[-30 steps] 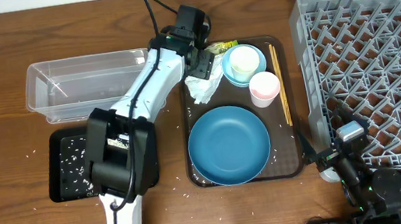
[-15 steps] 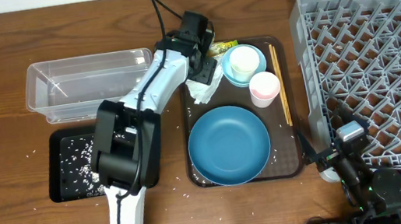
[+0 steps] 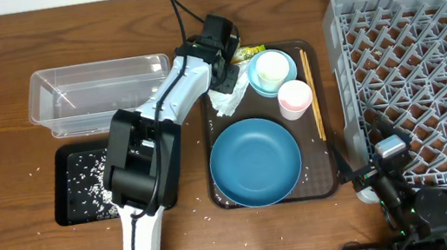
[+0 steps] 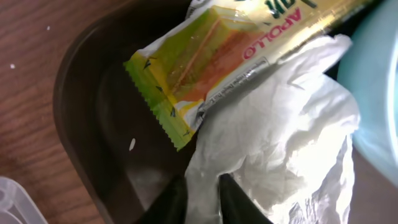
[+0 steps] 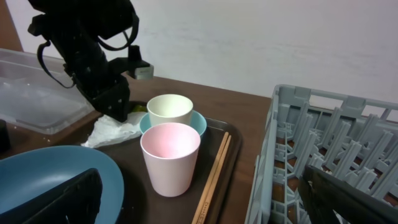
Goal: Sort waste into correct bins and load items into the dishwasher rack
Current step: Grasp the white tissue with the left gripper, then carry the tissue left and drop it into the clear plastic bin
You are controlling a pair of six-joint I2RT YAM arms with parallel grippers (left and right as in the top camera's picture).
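I log the grey rack (image 3: 418, 71) at right, my right gripper (image 5: 205, 200) spread wide beside it, then the brown tray (image 3: 324, 183) where my left gripper (image 4: 200, 198) pinches narrowly on the crumpled napkin (image 4: 280, 137), the wrapper (image 4: 199, 68) lying across its top.

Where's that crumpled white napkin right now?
In the overhead view, the crumpled napkin lies in the upper-left corner of the brown tray, just below the snack wrapper and left of the light-blue bowl, between the left fingers.
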